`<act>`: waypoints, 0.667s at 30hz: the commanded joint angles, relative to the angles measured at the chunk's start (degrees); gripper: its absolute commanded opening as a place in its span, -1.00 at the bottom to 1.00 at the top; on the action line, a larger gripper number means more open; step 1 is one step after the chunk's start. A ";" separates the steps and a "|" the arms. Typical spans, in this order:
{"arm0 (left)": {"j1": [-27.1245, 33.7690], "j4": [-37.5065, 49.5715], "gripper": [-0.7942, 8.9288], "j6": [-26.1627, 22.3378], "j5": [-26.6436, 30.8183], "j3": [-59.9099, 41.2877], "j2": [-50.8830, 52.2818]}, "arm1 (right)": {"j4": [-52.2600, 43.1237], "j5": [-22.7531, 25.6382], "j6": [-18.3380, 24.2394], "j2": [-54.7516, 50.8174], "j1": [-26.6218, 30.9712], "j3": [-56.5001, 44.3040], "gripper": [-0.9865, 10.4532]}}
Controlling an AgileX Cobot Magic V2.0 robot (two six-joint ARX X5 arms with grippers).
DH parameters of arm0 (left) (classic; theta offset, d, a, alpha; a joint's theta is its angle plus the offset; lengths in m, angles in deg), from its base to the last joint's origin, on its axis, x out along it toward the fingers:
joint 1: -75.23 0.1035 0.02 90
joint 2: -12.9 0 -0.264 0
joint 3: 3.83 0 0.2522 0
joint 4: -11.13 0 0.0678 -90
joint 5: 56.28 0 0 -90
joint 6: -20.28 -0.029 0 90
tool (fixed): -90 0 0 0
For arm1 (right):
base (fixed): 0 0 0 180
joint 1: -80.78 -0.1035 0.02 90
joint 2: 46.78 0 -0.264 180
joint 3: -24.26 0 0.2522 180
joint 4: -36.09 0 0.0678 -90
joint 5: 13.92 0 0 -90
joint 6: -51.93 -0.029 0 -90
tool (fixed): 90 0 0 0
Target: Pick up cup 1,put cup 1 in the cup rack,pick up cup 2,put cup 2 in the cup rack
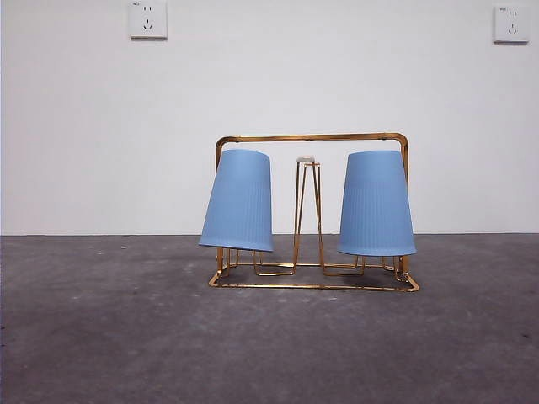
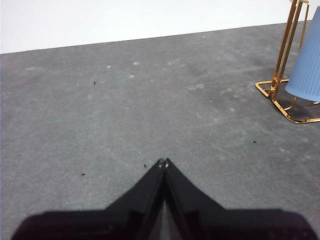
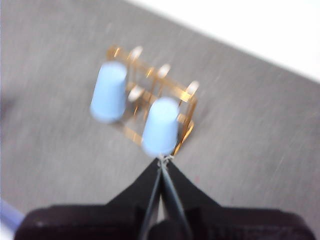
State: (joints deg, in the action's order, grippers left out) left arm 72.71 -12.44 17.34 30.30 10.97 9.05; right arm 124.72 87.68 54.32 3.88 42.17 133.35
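The gold wire cup rack (image 1: pixel 313 138) stands on the grey table in the front view. Two blue ribbed cups hang upside down on its pegs: one at the left (image 1: pixel 239 200), tilted, and one at the right (image 1: pixel 376 204). My left gripper (image 2: pixel 163 163) is shut and empty, low over bare table; a corner of the rack (image 2: pixel 280 75) and one cup's edge (image 2: pixel 307 65) show beside it. My right gripper (image 3: pixel 164 160) is shut and empty, above the rack (image 3: pixel 186 95), looking down on both cups (image 3: pixel 109 91) (image 3: pixel 161 125); that view is blurred. Neither arm shows in the front view.
A white wall with two sockets (image 1: pixel 147 18) (image 1: pixel 511 23) stands behind the table. A pale blue edge (image 3: pixel 7 212) shows at the corner of the right wrist view.
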 commanded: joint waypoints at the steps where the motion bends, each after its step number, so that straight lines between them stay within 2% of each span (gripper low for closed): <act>1: 0.20 0.42 -0.84 0.35 0.02 -0.59 -0.07 | -7.72 -6.14 1.70 -3.56 8.28 -1.75 -0.83; 3: 0.20 0.42 -0.84 0.35 0.02 -0.61 -0.07 | -14.14 -12.92 1.79 -6.93 15.43 -5.01 -0.83; 5: 0.20 0.42 -0.84 0.35 0.02 -0.59 -0.07 | -19.87 -16.22 2.64 -10.51 21.55 -9.40 -0.83; 10: 0.20 0.42 -0.84 0.35 0.02 -0.59 -0.07 | -33.66 -16.35 6.12 -20.26 31.36 -25.29 -0.83; 14: 0.20 0.42 -0.84 0.35 0.02 -0.59 -0.07 | -44.17 -17.99 5.51 -28.00 34.97 -40.87 -0.83; 20: 0.20 0.42 -0.84 0.35 0.02 -0.61 -0.07 | -56.15 -17.57 4.85 -37.33 35.69 -62.31 -0.83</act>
State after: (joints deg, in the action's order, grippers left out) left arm 72.71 -12.41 17.34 30.30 10.97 9.00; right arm 69.86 70.04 59.44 -32.56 77.80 74.51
